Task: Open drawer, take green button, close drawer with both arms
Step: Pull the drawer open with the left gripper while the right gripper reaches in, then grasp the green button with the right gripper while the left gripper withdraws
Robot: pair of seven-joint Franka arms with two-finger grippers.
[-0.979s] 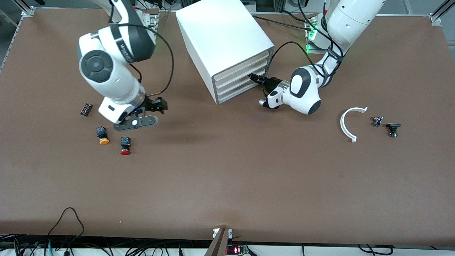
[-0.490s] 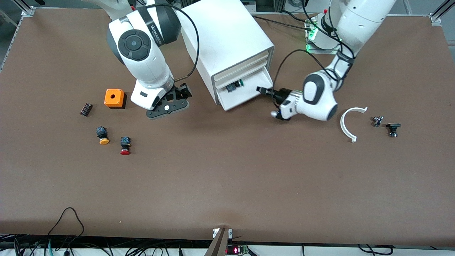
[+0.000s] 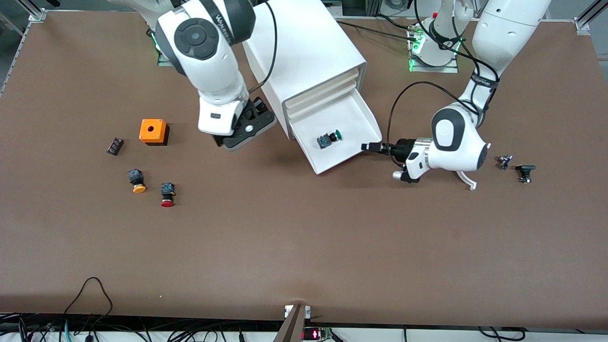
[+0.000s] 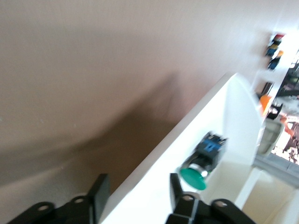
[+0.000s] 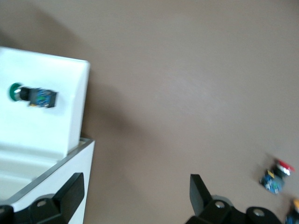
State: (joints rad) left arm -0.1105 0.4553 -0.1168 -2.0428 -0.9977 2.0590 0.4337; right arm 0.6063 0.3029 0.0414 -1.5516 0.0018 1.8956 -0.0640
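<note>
The drawer [image 3: 354, 118], a lower one of the white cabinet [image 3: 299, 42], stands pulled far out. The green-capped button [image 3: 329, 139] lies on its side in it and also shows in the left wrist view [image 4: 202, 160] and the right wrist view [image 5: 32, 95]. My left gripper [image 3: 365, 147] is at the drawer's front wall near its corner. In the left wrist view that wall [image 4: 205, 112] runs between the fingers of the left gripper [image 4: 138, 189], which are partly open. My right gripper [image 3: 250, 127] is open and empty [image 5: 135, 186], high beside the cabinet's front corner, toward the right arm's end.
An orange box [image 3: 153, 131], a small black part [image 3: 115, 146], a yellow-orange-capped button [image 3: 137, 181] and a red-capped button [image 3: 166, 194] lie toward the right arm's end. A white curved piece [image 3: 468, 181] and two small parts [image 3: 504, 162] [image 3: 525, 172] lie near the left arm.
The drawer has slid from shut to far out as my left gripper drew back with it. My right arm has moved from near the loose buttons to beside the cabinet.
</note>
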